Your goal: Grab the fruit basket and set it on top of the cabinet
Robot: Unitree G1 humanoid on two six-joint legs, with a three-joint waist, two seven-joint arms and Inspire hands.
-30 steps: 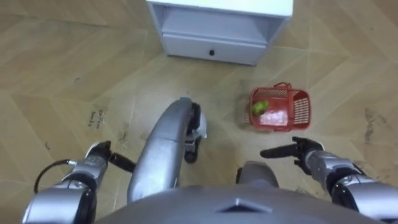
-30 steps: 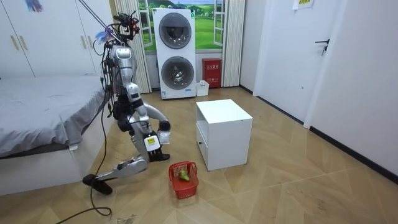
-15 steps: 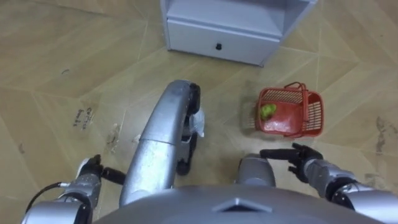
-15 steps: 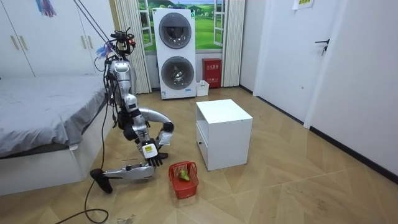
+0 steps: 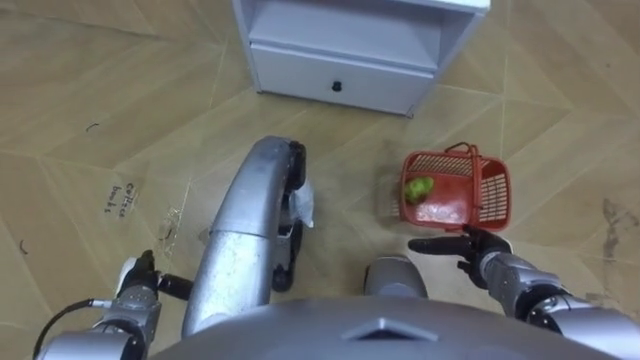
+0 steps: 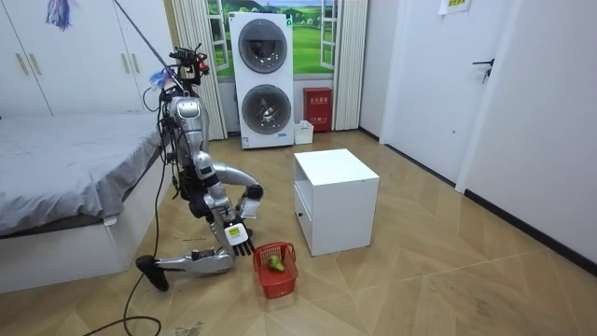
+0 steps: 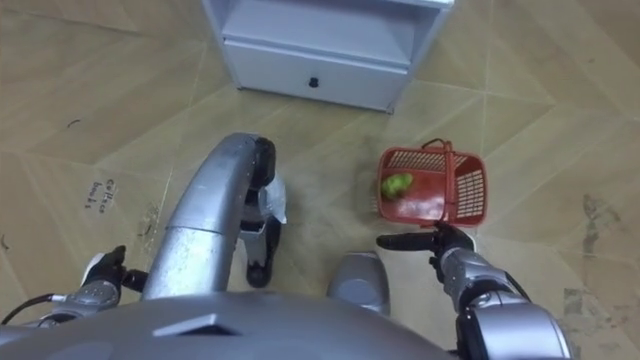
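Observation:
The red plastic fruit basket (image 5: 488, 192) stands on the wooden floor in front of the white cabinet, handle upright, with a green fruit (image 5: 418, 187) inside. My right hand (image 5: 478, 256) hovers just on my side of the basket's near edge. It is open, its thumb pointing left and its fingers down and forward, and it touches nothing. My left hand (image 5: 136, 279) hangs low at my left side, open and idle. In the room view I kneel on one knee beside the basket (image 6: 276, 268), my right hand (image 6: 239, 239) close to it.
A white cabinet (image 5: 340, 60) with a drawer and an open shelf stands just beyond the basket. In the room view a bed (image 6: 65, 177) lies behind me and stacked washing machines (image 6: 266, 79) stand at the far wall.
I have sunk lower onto one knee and the eye views shifted with me. My right hand has come closer to the basket. The basket has stayed in place.

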